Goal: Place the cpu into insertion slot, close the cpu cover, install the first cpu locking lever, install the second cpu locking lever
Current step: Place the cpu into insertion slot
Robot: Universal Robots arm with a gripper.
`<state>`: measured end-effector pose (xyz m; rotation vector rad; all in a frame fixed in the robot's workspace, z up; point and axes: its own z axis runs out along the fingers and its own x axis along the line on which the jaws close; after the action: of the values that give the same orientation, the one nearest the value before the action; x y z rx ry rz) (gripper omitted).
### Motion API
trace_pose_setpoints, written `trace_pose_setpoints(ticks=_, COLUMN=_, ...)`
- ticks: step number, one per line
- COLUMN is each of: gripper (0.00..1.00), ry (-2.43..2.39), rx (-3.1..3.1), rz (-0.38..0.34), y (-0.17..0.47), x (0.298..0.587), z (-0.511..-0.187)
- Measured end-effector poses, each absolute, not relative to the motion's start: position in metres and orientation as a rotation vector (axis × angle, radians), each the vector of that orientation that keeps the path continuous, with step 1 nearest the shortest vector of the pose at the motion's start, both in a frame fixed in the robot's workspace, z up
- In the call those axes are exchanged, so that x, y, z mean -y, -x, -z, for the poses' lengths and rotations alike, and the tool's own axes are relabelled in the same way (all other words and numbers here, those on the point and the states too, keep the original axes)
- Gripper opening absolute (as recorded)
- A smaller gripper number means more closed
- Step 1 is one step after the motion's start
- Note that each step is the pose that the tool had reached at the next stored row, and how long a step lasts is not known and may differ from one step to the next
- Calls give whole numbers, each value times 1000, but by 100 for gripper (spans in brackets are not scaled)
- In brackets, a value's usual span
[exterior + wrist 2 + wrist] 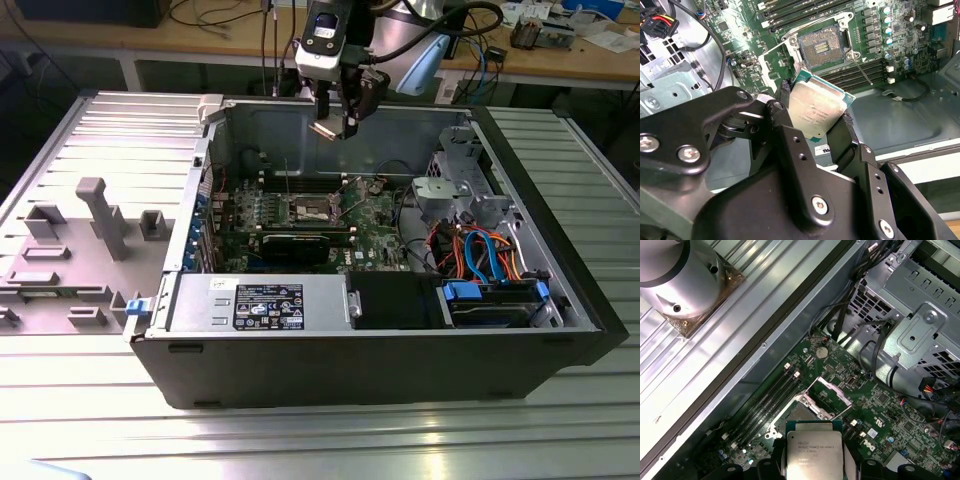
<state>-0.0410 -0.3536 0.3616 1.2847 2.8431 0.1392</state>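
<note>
Two fingers (841,136) of the gripper (812,120) clamp the cpu's (815,107) edges above the insertion slot (820,47).

I held the cpu (814,454) between the 2 dark fingers (771,469) of my gripper (814,465), silver top toward the camera. Just past its edge lay the insertion slot (801,412) on the green motherboard (880,415) — its cpu cover (832,396) tilted up, open. Long memory slots (767,402) ran alongside.

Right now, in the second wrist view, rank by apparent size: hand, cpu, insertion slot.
1. hand
2. cpu
3. insertion slot
The hand and cpu sit nearer the camera, so real sizes are unsure.
</note>
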Motion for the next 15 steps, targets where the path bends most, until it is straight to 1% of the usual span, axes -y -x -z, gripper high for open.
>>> trace_pose_setpoints(ticks=15, gripper=54, ry=-1358, rx=-2806, rz=-138, y=41, x=354, z=-362)
